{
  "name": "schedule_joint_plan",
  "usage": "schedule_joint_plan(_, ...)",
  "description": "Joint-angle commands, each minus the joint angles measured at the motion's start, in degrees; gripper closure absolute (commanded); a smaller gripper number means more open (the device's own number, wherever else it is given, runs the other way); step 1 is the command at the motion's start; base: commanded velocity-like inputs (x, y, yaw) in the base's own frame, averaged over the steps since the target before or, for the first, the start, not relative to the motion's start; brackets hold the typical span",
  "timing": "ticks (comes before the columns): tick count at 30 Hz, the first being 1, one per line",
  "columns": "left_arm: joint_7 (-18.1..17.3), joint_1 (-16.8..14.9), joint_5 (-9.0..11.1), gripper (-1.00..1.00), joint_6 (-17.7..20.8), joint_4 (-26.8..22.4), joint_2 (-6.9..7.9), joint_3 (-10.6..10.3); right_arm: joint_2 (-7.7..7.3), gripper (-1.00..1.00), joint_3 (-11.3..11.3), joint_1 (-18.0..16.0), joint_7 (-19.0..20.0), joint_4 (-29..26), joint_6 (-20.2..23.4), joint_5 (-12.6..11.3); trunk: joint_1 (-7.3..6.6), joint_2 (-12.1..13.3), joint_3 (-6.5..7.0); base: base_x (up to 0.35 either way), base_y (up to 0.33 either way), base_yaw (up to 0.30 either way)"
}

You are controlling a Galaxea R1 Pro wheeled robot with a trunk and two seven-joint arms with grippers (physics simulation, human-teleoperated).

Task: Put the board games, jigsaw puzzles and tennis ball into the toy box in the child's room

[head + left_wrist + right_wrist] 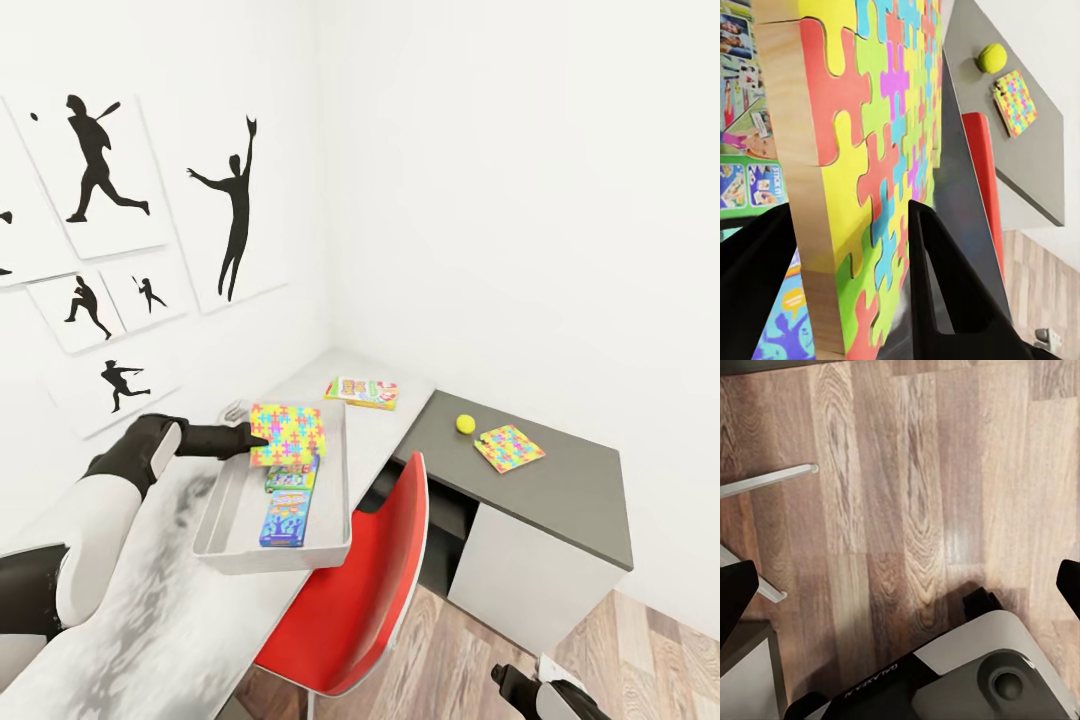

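Note:
My left gripper (250, 437) is shut on the edge of a jigsaw puzzle (288, 434), holding it tilted over the far end of the toy box (225, 515). In the left wrist view the puzzle (877, 142) sits clamped between the black fingers (952, 292). Two board games lie inside the box, a green one (292, 474) and a blue one (285, 517). A third board game (362, 392) lies on the table (150, 610) beyond the box. The tennis ball (465, 424) and the other puzzle (509, 447) rest on the dark lower wing (570, 505). My right gripper (900, 589) hangs open above the floor.
A red chair (365, 590) stands against the desk's front edge, right beside the toy box. Black sports silhouettes (235, 210) hang on the left wall. The wood floor (922, 487), chair legs (772, 480) and my own base (975, 675) lie under the right gripper.

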Motion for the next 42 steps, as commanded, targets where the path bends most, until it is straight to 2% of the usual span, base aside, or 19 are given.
schedule_joint_plan(1,-0.1,-0.1,0.1,1.00,0.1,0.3,0.00,0.2,-0.01,-1.00,0.0,0.0,-0.3,-0.2,0.3,-0.3,0.03,-0.1,-0.12,0.000,0.005,0.000)
schedule_joint_plan(11,-0.2,-0.1,0.3,1.00,-3.0,4.8,0.90,0.5,-0.27,-1.00,0.0,0.0,-0.3,-0.2,0.3,-0.3,0.03,-0.1,-0.12,0.000,0.001,0.000)
schedule_joint_plan(17,-0.7,-0.1,0.3,1.00,-7.9,8.8,1.67,4.0,-0.35,-1.00,0.0,0.0,-0.3,-0.2,0.3,-0.3,0.03,-0.1,-0.12,0.000,0.000,0.000)
schedule_joint_plan(20,-0.8,-0.1,0.3,1.00,-8.7,9.3,1.76,4.8,-0.35,-1.00,0.0,0.0,-0.3,-0.2,0.3,-0.3,0.03,-0.1,-0.12,0.000,0.000,0.000)
schedule_joint_plan(35,-1.6,0.2,0.3,1.00,-11.0,9.6,1.47,5.2,-0.35,-1.00,0.0,0.0,-0.3,-0.2,0.3,-0.3,0.03,-0.1,-0.12,0.000,0.000,0.000)
schedule_joint_plan(38,-2.6,0.2,0.1,1.00,-11.0,9.6,1.29,5.1,-0.36,-1.00,0.0,0.0,-0.3,-0.2,0.3,-0.3,0.03,-0.1,-0.12,0.000,0.000,0.000)
schedule_joint_plan(42,-5.9,0.2,-0.3,1.00,-10.8,9.6,1.08,4.8,-0.36,-1.00,0.0,0.0,-0.3,-0.2,0.3,-0.3,0.03,-0.1,-0.12,0.000,0.000,0.000)
